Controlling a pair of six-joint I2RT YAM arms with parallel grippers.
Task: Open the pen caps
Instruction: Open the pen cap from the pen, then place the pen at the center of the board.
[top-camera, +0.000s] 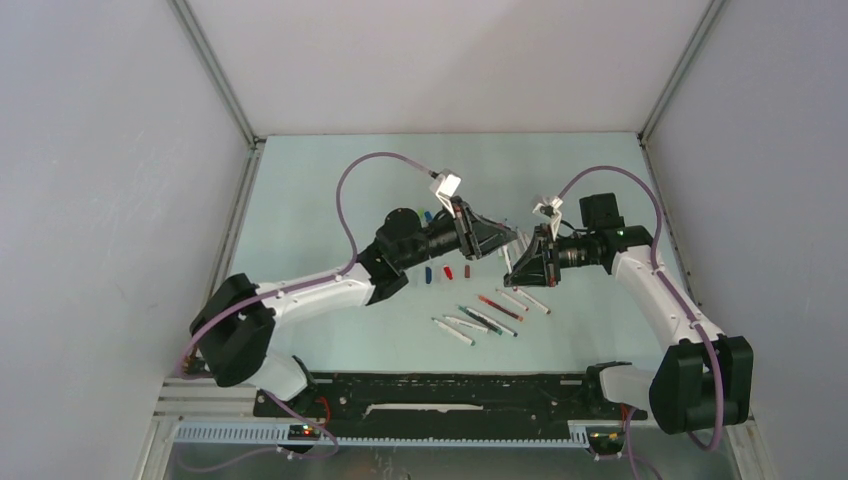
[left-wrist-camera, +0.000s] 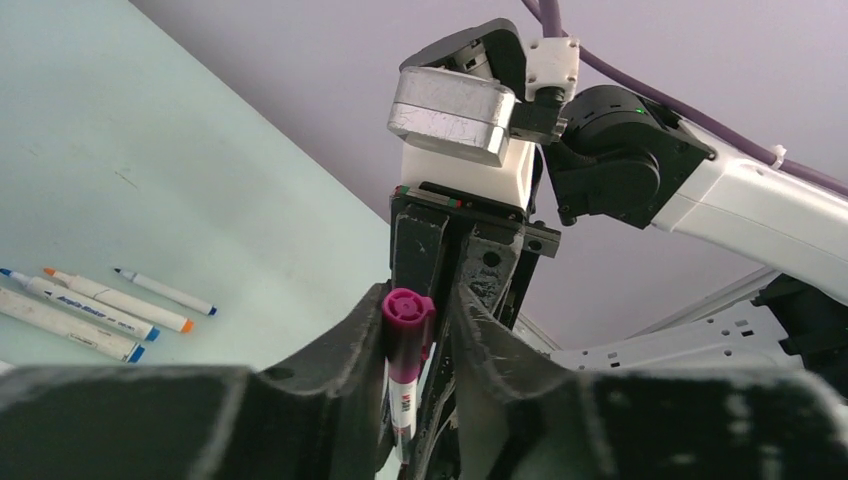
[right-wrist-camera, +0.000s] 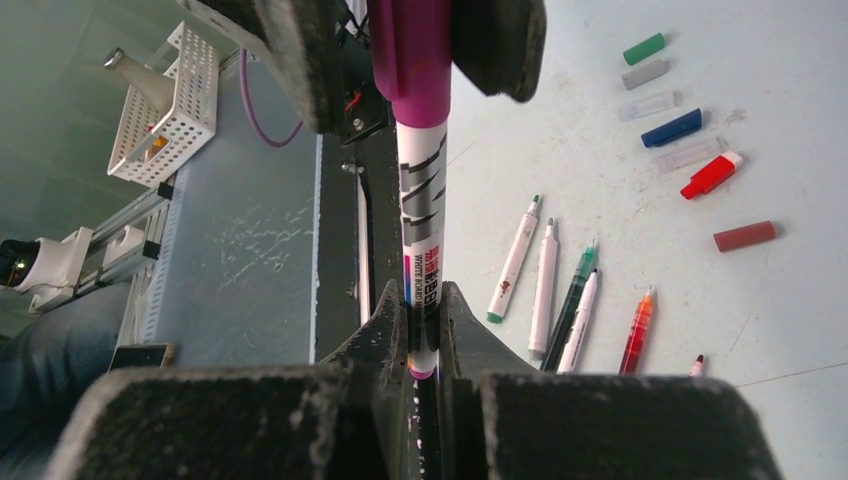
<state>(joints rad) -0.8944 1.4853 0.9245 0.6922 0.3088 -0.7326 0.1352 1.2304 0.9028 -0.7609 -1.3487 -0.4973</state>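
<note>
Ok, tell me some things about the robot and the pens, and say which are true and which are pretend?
The purple cap is on its pen. True.
The right gripper is clamped on that pen's white barrel. True.
The left gripper is holding a green pen. False: its fingers sit either side of the purple cap.
No caps are off yet. False: a green cap, a blue cap and a red cap lie loose on the table.

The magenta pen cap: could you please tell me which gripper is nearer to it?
Left. The left gripper has the magenta cap between its fingers; the right gripper clamps the pen's opposite end.
</note>
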